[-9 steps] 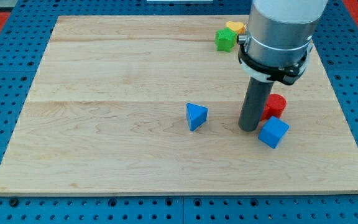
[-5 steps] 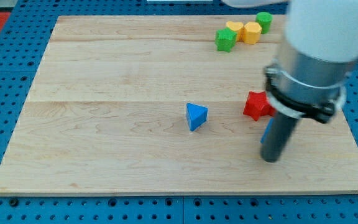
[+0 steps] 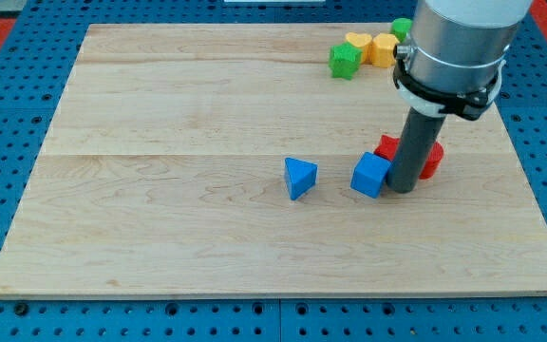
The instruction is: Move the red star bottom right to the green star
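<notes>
Pale wooden board [image 3: 160, 104] lies on a blue perforated table [image 3: 8, 123], and nearest the view's left of its blocks is a blue triangular block [image 3: 300, 178], standing alone near the board's middle. To its right sits a blue cube [image 3: 370, 175], with my tip [image 3: 403, 188] planted just beside the cube's right face; whether the two touch cannot be told. I carry no claw: the arm ends in a plain dark rod that grips nothing. The red star [image 3: 387, 148] shows only in part behind the rod, and a red cylinder [image 3: 430, 159] peeks out at the rod's right. Well apart, near the view's top, the green star [image 3: 344, 60] sits beside a yellow heart [image 3: 358, 45], a yellow hexagonal block [image 3: 384, 48] and a green cylinder [image 3: 402, 28].
</notes>
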You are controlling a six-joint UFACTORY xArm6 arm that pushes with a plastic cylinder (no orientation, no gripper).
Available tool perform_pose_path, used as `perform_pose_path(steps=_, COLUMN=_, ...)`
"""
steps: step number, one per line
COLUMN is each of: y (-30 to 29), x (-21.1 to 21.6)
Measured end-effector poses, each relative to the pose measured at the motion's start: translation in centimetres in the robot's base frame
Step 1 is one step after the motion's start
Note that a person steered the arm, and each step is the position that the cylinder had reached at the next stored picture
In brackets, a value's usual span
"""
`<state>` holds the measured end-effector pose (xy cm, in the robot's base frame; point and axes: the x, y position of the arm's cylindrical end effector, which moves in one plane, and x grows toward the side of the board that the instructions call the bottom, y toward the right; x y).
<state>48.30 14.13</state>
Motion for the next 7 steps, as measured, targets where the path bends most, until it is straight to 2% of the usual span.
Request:
perform_pose_path(steps=2, y=1.0, x=-5.9)
perform_pose_path(steps=3, y=2.8, x=-7.0)
perform_pose_path(steps=4, y=0.4, x=-8.8)
perform_pose_path(steps=5, y=0.3, x=-7.0)
perform_pose_path(steps=6, y=-4.9, x=-7.4)
perform_pose_path(steps=7, y=-6.6, x=-10.7)
